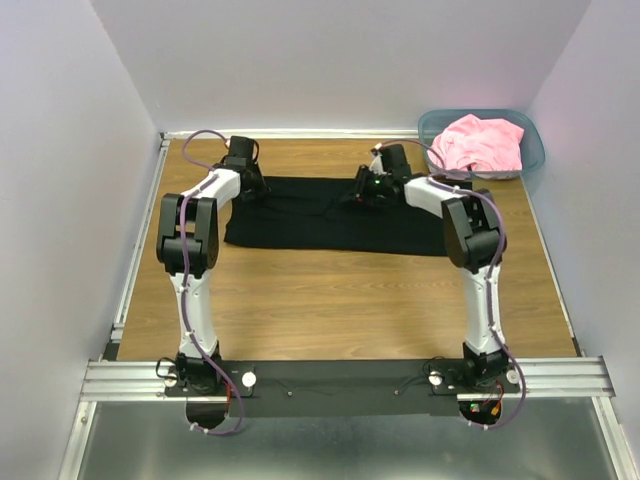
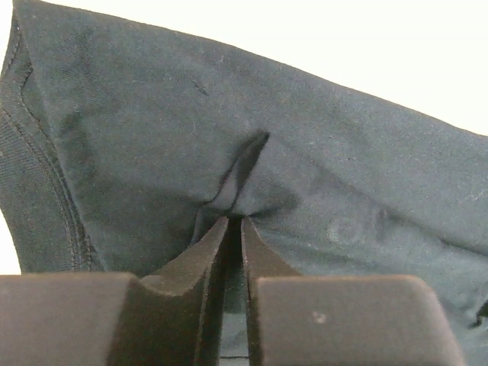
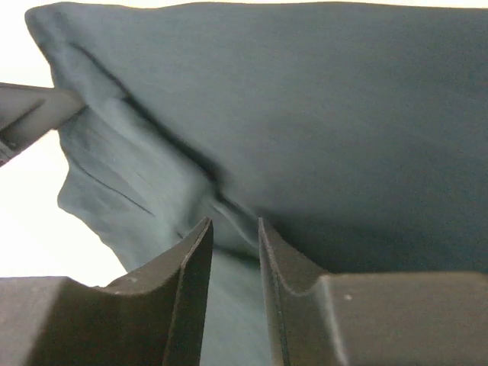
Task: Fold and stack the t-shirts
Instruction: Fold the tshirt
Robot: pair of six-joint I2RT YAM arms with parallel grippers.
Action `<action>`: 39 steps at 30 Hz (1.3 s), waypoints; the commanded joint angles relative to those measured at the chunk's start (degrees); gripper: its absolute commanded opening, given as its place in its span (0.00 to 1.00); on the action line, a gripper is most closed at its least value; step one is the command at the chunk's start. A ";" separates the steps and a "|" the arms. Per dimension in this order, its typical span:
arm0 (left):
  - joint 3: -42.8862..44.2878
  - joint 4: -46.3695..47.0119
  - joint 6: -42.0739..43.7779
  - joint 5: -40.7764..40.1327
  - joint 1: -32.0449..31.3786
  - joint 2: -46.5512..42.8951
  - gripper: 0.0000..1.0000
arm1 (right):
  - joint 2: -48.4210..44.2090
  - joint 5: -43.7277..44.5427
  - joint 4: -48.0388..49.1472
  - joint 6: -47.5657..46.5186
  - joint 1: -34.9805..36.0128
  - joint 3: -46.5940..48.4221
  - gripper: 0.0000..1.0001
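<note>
The black t-shirt (image 1: 330, 228) lies spread flat across the far half of the wooden table (image 1: 330, 305). At its far left corner my left gripper (image 1: 250, 190) is shut on the black t-shirt. In the left wrist view the gripper (image 2: 235, 221) pinches a small raised pucker of the black cloth (image 2: 152, 114). My right gripper (image 1: 360, 194) is at the middle of the far edge. There, in the right wrist view, the gripper (image 3: 235, 225) has a ridge of the dark cloth (image 3: 320, 114) just beyond its narrowly spaced jaws. The pink t-shirt (image 1: 482, 142) sits crumpled in the bin.
The teal plastic bin (image 1: 536, 152) stands at the table's far right corner. White walls close in the far side and both sides. A metal rail (image 1: 340, 378) runs along the near edge, carrying both arm bases.
</note>
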 commanded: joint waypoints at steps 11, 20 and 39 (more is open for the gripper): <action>-6.30 -5.46 -1.92 -7.53 1.71 -18.84 0.74 | -33.73 13.97 -11.42 -12.98 -20.83 -25.21 0.51; -21.25 1.57 -5.43 -4.73 1.71 -23.42 0.62 | -30.50 10.79 -11.42 -11.77 -32.01 -26.55 0.44; -27.85 0.87 -7.02 -5.07 5.40 -22.26 0.37 | -23.44 14.41 -10.02 -10.28 -38.70 -24.25 0.25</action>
